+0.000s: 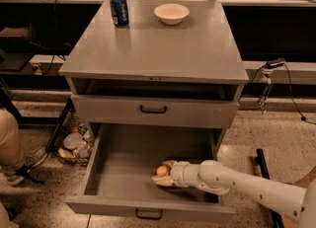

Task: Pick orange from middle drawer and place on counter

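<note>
Drawer [123, 175] pulled open. Orange [162, 170] on drawer floor, near front, centre. Gripper [165, 172] inside drawer, arm entering from right. Claw spread, one finger either side of orange (contact not discernible). Counter [158, 49] carries can [119, 9] and bowl [171, 13] at rear.

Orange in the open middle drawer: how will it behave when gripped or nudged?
Probably rolls: the orange is round on the flat floor of the middle drawer, so a nudge may send it off. Smooth skin, so it might slip in a loose grip. Small next to the gripper at it inside the drawer, so likely light.
</note>
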Robot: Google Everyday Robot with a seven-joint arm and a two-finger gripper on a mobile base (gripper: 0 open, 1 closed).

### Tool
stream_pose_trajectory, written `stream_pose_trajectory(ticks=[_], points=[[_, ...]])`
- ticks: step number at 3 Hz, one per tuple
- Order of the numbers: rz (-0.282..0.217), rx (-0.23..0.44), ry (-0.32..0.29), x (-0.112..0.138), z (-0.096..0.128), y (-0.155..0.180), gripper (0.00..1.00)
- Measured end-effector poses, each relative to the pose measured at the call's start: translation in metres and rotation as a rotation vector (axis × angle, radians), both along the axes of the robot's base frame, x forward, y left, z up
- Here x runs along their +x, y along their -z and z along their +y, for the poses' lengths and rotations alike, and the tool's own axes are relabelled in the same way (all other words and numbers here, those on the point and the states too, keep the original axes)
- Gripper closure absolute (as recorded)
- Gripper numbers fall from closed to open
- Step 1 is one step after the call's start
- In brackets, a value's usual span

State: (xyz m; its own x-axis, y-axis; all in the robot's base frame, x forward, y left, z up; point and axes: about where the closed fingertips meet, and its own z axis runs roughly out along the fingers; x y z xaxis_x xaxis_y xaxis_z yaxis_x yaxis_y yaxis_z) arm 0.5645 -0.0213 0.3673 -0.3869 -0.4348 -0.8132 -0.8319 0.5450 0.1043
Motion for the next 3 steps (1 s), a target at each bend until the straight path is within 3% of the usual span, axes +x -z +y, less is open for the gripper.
stream_pose_trajectory(ticks=[1,2,3], points=[[-0.034,0.036,-0.004,-0.002,-0.005,-0.012,0.64],[-0.18,0.143,-0.05,-0.005,-0.027,-0.081,0.97],[-0.3,0.226,-0.097,0.0,-0.057,-0.145,1.0]])
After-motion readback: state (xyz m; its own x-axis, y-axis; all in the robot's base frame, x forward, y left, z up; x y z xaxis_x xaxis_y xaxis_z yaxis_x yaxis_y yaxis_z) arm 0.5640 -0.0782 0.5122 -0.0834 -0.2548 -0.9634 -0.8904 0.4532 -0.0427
